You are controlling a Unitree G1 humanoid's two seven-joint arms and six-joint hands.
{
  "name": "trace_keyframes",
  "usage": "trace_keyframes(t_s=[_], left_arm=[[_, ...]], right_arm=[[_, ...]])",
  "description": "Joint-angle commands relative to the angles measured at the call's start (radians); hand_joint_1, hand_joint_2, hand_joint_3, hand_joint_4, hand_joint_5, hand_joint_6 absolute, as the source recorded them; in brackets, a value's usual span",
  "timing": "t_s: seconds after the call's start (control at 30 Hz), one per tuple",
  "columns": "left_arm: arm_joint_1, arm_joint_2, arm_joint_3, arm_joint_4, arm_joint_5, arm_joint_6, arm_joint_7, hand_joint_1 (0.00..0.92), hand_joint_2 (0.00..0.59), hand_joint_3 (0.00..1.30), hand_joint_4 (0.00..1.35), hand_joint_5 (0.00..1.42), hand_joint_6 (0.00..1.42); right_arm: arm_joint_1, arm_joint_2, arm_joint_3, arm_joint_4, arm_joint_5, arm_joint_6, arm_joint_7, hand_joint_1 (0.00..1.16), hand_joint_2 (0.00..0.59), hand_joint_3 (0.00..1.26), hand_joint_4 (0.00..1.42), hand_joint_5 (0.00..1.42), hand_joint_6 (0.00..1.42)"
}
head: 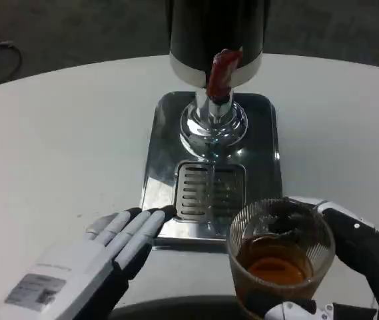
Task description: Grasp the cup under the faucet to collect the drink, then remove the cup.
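A clear ribbed glass cup (280, 257) holding amber drink is held up off the table at the lower right. My right hand (359, 267) wraps around the cup from the right, fingers at its far rim and below it. The dispenser's black body (217, 33) with a red tap lever (222, 72) and chrome spout (212, 120) stands at the top centre. My left hand (86, 263) hovers above the table at the lower left, fingers straight, tips not touching the chrome base plate (162, 127).
The white round table (62, 147) stretches to the left and right of the dispenser. A dark floor lies beyond its far edge, with a cable at the top left (2, 53).
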Motion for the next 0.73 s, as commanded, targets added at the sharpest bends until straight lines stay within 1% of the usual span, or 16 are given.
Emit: trace_keyframes(t_s=[0.03, 0.13, 0.27, 0.73], left_arm=[[-0.007, 0.016, 0.004, -0.004, 0.01, 0.012, -0.002, 0.0, 0.064, 0.0, 0.0, 0.0, 0.03], [-0.015, 0.028, 0.001, 0.001, 0.021, 0.015, -0.004, 0.0, 0.064, 0.0, 0.0, 0.0, 0.03], [-0.027, 0.033, -0.006, 0.007, 0.03, 0.032, -0.008, 0.0, 0.064, 0.0, 0.0, 0.0, 0.03], [-0.047, 0.04, -0.03, 0.022, 0.035, 0.062, -0.011, 0.0, 0.064, 0.0, 0.0, 0.0, 0.03]], right_arm=[[-0.003, 0.007, 0.003, -0.034, 0.018, -0.046, 0.001, 0.91, 0.19, 0.81, 0.86, 0.89, 0.49], [-0.007, 0.006, 0.0, -0.032, 0.018, -0.044, 0.002, 0.91, 0.19, 0.81, 0.87, 0.89, 0.49], [-0.013, 0.007, 0.001, -0.029, 0.018, -0.04, 0.003, 0.91, 0.19, 0.81, 0.87, 0.89, 0.49], [-0.031, 0.008, -0.01, -0.019, 0.025, -0.03, 0.007, 0.92, 0.192, 0.81, 0.87, 0.89, 0.48]])
